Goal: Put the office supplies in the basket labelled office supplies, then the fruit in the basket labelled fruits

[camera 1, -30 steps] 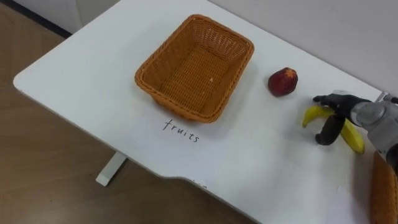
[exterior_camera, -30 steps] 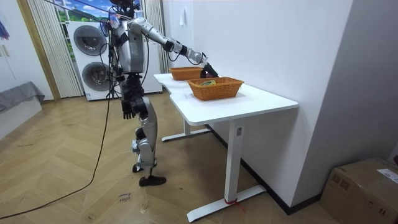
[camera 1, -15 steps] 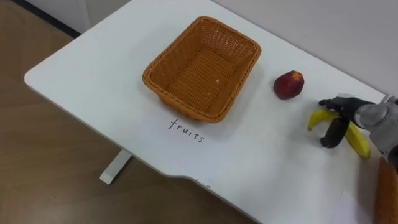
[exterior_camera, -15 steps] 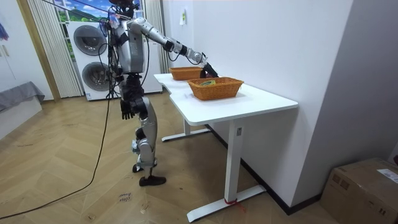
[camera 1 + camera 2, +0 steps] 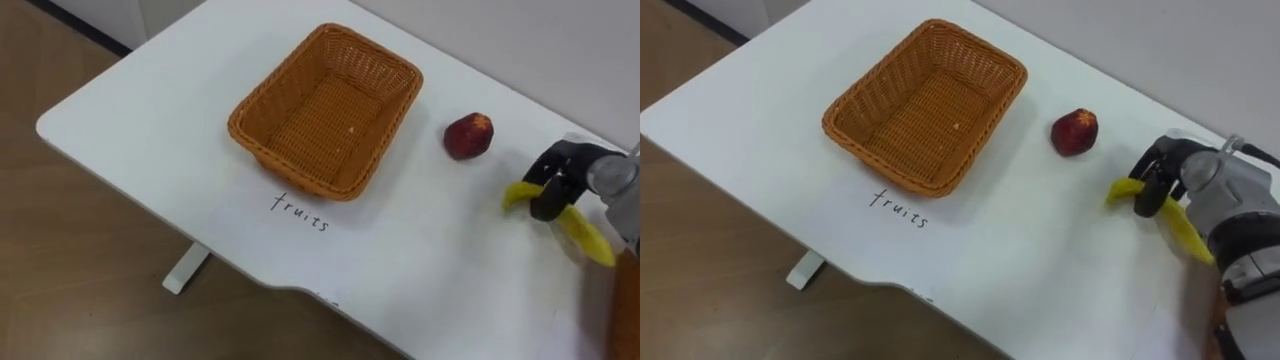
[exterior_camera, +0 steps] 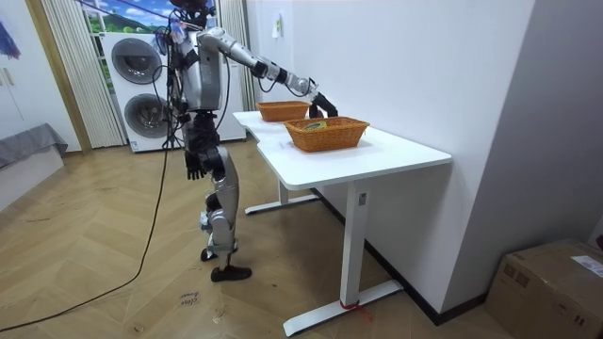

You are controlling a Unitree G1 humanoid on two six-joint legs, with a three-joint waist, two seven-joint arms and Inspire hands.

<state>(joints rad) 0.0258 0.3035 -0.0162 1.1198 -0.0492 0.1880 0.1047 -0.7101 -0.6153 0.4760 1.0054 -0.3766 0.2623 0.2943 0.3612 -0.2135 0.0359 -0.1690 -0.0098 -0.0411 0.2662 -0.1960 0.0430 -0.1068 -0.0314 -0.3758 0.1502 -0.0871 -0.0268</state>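
Curling round the banana's (image 5: 586,234) middle is the right hand (image 5: 558,180).

Two wicker baskets (image 6: 325,140) (image 6: 279,114), one banana (image 5: 583,232), one red fruit (image 5: 468,136), one table (image 5: 150,130)

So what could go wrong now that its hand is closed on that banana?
The right hand grips the banana round its middle, but it might still tip or slip out when lifted. Carrying it to the fruit basket could also knock the red fruit, which lies in between, and set it rolling.
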